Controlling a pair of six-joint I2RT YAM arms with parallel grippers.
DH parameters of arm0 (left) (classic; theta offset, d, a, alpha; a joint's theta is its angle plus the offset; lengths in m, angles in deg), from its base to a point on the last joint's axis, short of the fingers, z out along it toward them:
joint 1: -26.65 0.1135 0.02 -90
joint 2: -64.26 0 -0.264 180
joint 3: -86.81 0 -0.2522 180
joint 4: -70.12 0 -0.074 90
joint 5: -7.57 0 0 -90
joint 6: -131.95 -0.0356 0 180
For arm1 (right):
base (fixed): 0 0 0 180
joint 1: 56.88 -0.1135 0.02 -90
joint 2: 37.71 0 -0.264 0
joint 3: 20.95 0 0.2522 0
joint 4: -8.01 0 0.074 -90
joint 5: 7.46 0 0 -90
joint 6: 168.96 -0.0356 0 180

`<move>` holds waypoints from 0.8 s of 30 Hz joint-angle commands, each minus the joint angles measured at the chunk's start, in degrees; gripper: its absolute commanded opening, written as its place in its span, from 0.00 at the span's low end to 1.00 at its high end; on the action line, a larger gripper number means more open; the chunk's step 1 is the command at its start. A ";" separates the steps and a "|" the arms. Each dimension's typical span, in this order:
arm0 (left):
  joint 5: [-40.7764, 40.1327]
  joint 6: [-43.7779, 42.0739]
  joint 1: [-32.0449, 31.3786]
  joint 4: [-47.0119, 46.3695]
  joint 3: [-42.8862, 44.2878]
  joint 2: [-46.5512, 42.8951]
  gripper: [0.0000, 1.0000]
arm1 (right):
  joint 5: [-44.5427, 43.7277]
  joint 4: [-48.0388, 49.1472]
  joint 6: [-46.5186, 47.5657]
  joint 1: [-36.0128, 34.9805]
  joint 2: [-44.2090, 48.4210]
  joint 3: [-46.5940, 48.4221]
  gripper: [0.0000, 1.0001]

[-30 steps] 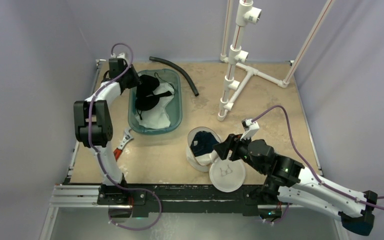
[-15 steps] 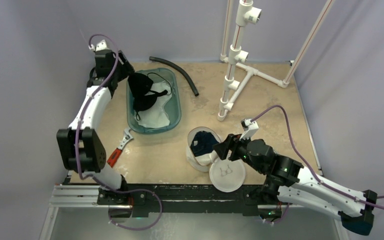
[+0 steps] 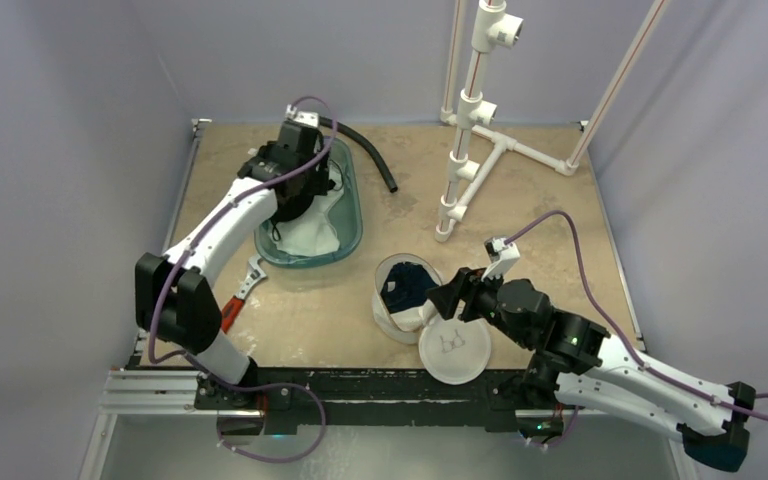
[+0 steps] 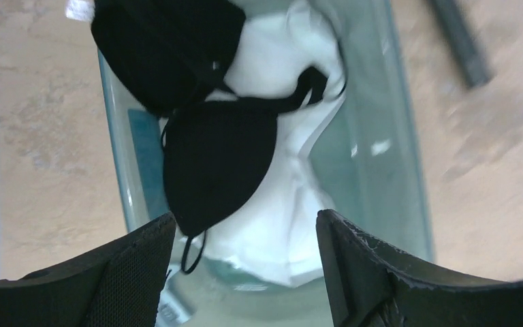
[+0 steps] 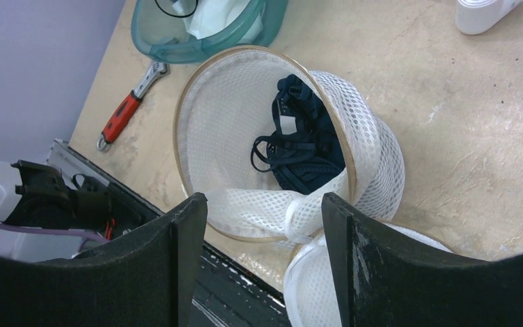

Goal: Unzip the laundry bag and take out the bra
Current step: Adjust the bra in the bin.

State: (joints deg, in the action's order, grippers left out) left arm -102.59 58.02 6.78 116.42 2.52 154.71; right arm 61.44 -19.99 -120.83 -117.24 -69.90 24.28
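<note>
**Top, left-wrist and right-wrist views, read left to right; all places given relative to the laundry bag.**

- **Left and beyond the bag:** the left gripper (image 4: pixel 245 228) hangs over the teal tub (image 4: pixel 398 170). Its jaws are spread and nothing is between them. Directly below it a black bra (image 4: pixel 214 160) lies on white cloth (image 4: pixel 279 204) inside the tub.
- **Just left of the bag:** a red-handled wrench (image 5: pixel 126 109) lies on the table, apart from both the tub and the bag.
- **Centre:** the laundry bag (image 5: pixel 374 146) stands upright, well apart from the tub, with its mouth gaping. Its round lid (image 3: pixel 453 350) is unzipped and folded out flat at its near side. A dark navy garment (image 5: pixel 306 146) with thin straps is bunched against the inner wall. It looks like a bra, though this cannot be confirmed.
- **Right of the bag:** the right gripper (image 5: pixel 262 204) is at the bag's rim. Its fingers are apart with slack mesh showing between them, and no clamping contact is evident.

**Handling, as judged.** The garment appears light, soft and limp, and its straps are liable to snag on the mesh or the zip. A pinch on the bunched cup fabric or a strap near the mouth seems best. The bag is light with a springy hoop and will probably slide or lift unless its rim is steadied.
</note>
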 commanded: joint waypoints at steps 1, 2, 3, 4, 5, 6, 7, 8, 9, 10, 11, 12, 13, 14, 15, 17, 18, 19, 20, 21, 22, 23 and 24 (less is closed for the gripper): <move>-7.98 -10.10 -1.59 10.40 -0.31 1.77 0.74 | -0.87 1.64 1.11 -0.20 0.55 0.08 0.66; -8.53 -11.29 -2.13 10.19 -1.82 1.36 0.74 | -0.83 1.68 1.11 -0.21 0.57 -0.01 0.66; -9.19 -12.33 -2.66 9.74 -2.95 1.09 0.75 | -0.79 1.84 1.21 -0.24 0.48 -0.03 0.66; -10.35 -13.28 -2.98 9.55 -3.69 1.09 0.76 | -0.72 1.92 1.28 -0.20 0.45 -0.06 0.66; -11.67 -14.29 -3.09 9.16 -4.21 1.31 0.77 | -0.65 2.04 1.38 -0.24 0.26 -0.08 0.66; -12.24 -14.80 -3.21 8.83 -4.43 1.80 0.77 | -0.57 2.17 1.55 -0.26 0.13 -0.09 0.66; -12.46 -15.25 -3.30 8.58 -4.30 2.57 0.77 | -0.46 2.24 1.59 -0.26 0.03 -0.13 0.66; -12.64 -15.62 -3.39 8.52 -3.96 3.86 0.77 | -0.37 2.28 1.59 -0.21 0.02 -0.18 0.66; -12.84 -15.79 -3.62 8.70 -3.37 5.57 0.76 | -0.26 2.29 1.54 -0.21 0.06 -0.22 0.66; -12.90 -15.81 -3.78 9.02 -2.78 7.27 0.75 | -0.19 2.22 1.57 -0.23 0.22 -0.17 0.66; -12.98 -15.81 -3.95 9.53 -1.96 9.14 0.74 | -0.17 2.14 1.55 -0.22 0.59 -0.10 0.66; -13.02 -15.81 -4.16 10.17 -1.18 10.77 0.72 | -0.17 2.11 1.56 -0.25 0.89 -0.14 0.66; -13.26 -16.59 -4.26 10.29 -0.54 12.22 0.70 | -0.09 2.03 1.51 -0.21 1.11 -0.15 0.66; -13.61 -17.49 -4.29 10.12 -0.15 13.74 0.69 | -0.08 2.07 1.46 -0.24 1.42 -0.09 0.66; -13.83 -17.94 -4.35 9.95 0.28 14.80 0.67 | -0.08 1.97 1.32 -0.20 1.62 -0.16 0.66; -14.84 -18.18 -4.29 9.85 1.23 16.59 0.64 | -0.08 1.94 1.30 -0.20 1.78 -0.25 0.66; -14.97 -18.31 -4.23 9.42 1.63 17.18 0.63 | -0.08 1.90 1.27 -0.22 1.73 -0.26 0.66; -15.07 -18.50 -4.25 9.22 2.01 17.81 0.62 | -0.08 1.93 1.19 -0.21 1.69 -0.18 0.66; -15.08 -18.58 -4.21 9.28 2.55 18.37 0.60 | -0.08 1.96 1.21 -0.23 1.64 -0.18 0.66; -15.20 -18.46 -4.20 9.23 3.01 18.97 0.57 | -0.08 1.94 1.22 -0.20 1.55 -0.23 0.66; -15.48 -18.53 -4.20 9.15 3.22 19.42 0.55 | -0.08 1.88 1.26 -0.25 1.52 -0.20 0.66; -15.71 -18.60 -4.13 9.13 3.48 19.75 0.53 | -0.03 1.85 1.25 -0.27 1.51 -0.18 0.66; -15.78 -18.50 -4.07 9.06 3.62 20.03 0.49 | 0.00 1.85 1.17 -0.21 1.59 -0.22 0.66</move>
State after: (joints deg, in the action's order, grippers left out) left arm -115.97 40.74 2.58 126.23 2.32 174.62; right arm 61.46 -19.19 -120.26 -117.24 -68.45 24.28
